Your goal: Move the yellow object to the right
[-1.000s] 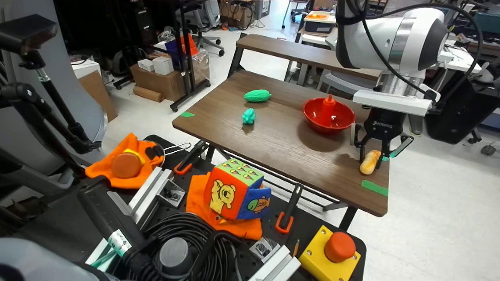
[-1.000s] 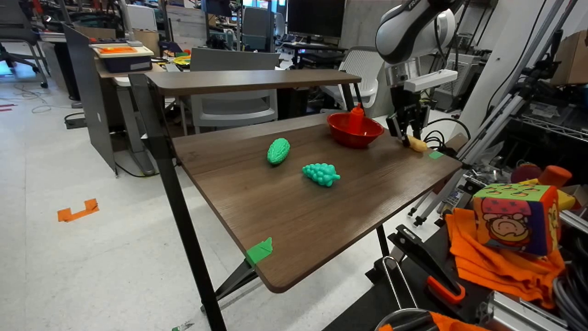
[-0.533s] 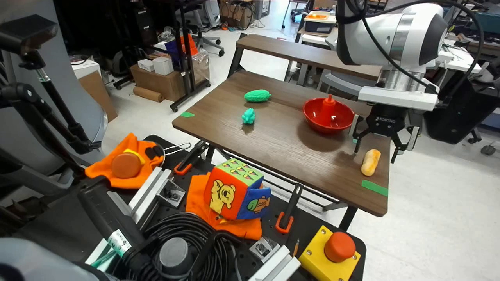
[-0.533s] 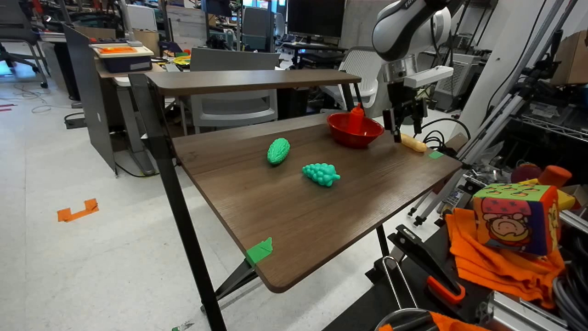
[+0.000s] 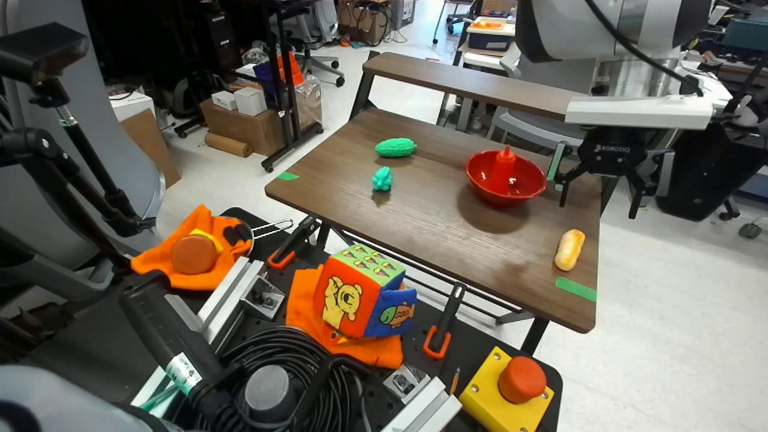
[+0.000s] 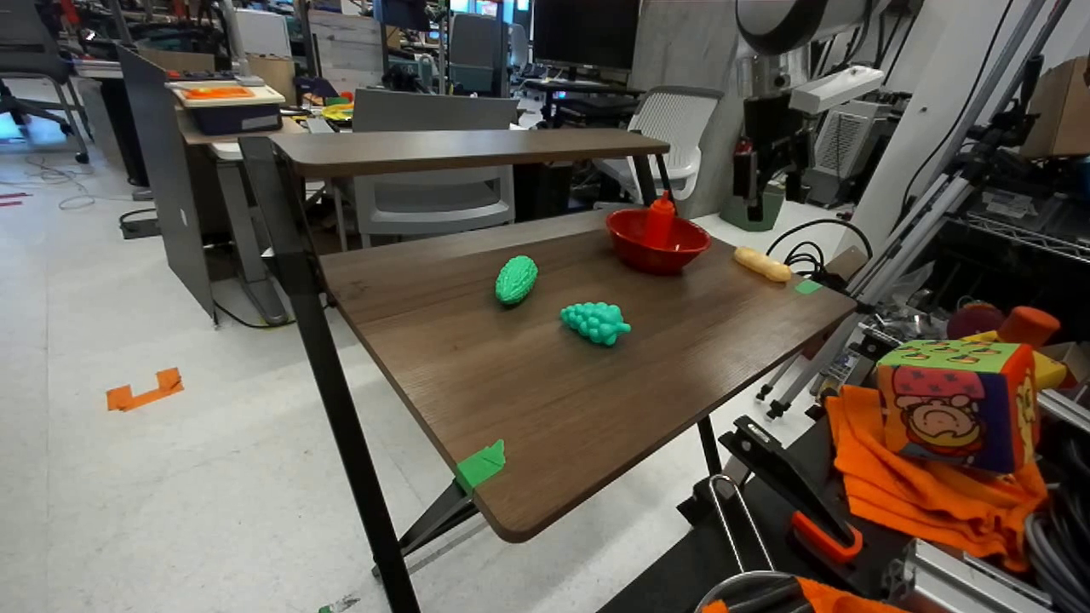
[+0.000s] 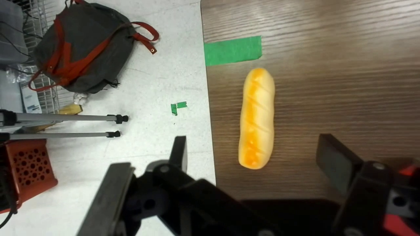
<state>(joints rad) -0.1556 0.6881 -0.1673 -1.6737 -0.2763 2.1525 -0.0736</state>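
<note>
Nearest the camera, in an exterior view, you have a black board [image 5: 471, 336] carrying a coil of black cable [image 5: 288, 342], a yellow box [image 5: 486, 390] with a red button [image 5: 522, 380], and a soft printed cube [image 5: 360, 294] resting on orange cloth [image 5: 305, 303]. Close to these, a black-and-orange clamp [image 5: 447, 315] sits by the board's far edge. Then comes your brown table [image 5: 432, 234]: a strip of green tape [image 5: 576, 288] is stuck near its corner, and just beyond it the yellow object [image 5: 569, 249] lies on the tabletop, close to the side edge. The wrist view shows you its length running along that edge, one end near the tape but apart from it. Your gripper [image 5: 598, 207] hangs above and apart from it, the fingers [image 7: 334, 164] spread wide. Farther on, in both exterior views, the red bowl [image 5: 480, 186] stands on the table with a red bottle [image 5: 504, 171] in it. To the bowl's left you see a teal bumpy object [image 5: 381, 179], then a green oval object [image 5: 395, 147]. Behind them runs the raised shelf [image 5: 468, 83], and behind the table a light gray chair [image 6: 700, 123].
</note>
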